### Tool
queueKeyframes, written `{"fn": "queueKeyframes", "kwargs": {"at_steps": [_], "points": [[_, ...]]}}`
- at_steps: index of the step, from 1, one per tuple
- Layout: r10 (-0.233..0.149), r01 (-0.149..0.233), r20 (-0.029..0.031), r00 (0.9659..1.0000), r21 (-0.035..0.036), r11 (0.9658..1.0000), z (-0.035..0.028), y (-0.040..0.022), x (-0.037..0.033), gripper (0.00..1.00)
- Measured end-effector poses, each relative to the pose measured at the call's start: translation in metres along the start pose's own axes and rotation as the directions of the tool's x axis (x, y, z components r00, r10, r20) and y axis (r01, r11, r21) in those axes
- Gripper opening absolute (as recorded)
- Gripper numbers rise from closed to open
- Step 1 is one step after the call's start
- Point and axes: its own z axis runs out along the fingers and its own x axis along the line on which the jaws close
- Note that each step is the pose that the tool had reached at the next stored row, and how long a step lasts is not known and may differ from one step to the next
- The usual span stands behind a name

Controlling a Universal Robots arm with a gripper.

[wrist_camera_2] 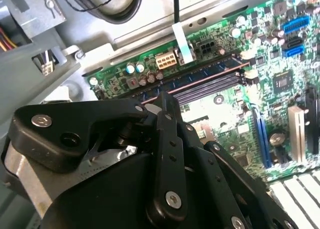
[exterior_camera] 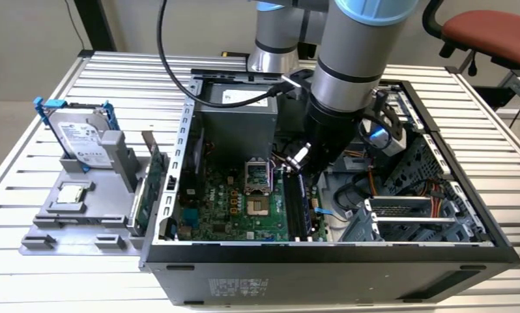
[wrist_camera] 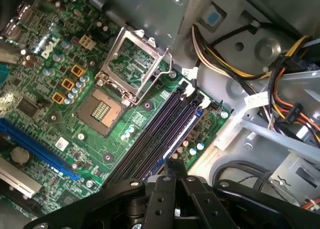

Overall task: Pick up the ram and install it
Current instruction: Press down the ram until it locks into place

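Hovering over the motherboard's memory slots [wrist_camera: 165, 134], the gripper [wrist_camera: 172, 165] has its fingers clenched together. The ram [wrist_camera: 187, 126], seemingly seated there, looks thin, rigid, fragile; best pinched along its edges.

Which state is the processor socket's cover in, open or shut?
Open: the metal cover is tilted up off the socket, leaving its contacts bare.

Even indoor light, shaded case interior, soft wrist views, mild glare
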Motion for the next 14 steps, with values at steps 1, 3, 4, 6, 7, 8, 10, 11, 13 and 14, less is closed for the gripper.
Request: {"fn": "queueKeyframes", "kwargs": {"at_steps": [1,3,4,6,7,8,10,11,13,14], "points": [[-0.013,0.013,0.0003,0.9999,0.0000,0.9999,0.0000,0.0000,0.0000,0.00],[-0.037,0.037,0.0009,0.9993,0.0000,0.9993,0.0001,0.0001,0.0000,0.00],[-0.046,0.046,0.0011,0.9989,-0.0001,0.9989,0.0001,0.0001,0.0000,0.00],[-0.063,0.063,0.0014,0.9980,0.0001,0.9980,0.0001,0.0001,0.0000,0.00],[-0.070,0.070,0.0015,0.9975,0.0001,0.9975,0.0000,0.0001,0.0001,0.00],[-0.078,0.078,0.0017,0.9969,0.0001,0.9969,0.0001,0.0001,0.0001,0.00],[-0.102,0.102,0.0022,0.9948,0.0002,0.9948,0.0001,0.0003,0.0003,0.00],[-0.113,0.113,0.0024,0.9935,0.0003,0.9936,0.0001,0.0003,0.0003,0.00],[-0.146,0.146,0.0030,0.9893,0.0004,0.9893,0.0000,0.0004,0.0002,0.00],[-0.164,0.164,0.0033,0.9864,0.0006,0.9864,0.0000,0.0004,0.0002,0.00]]}}
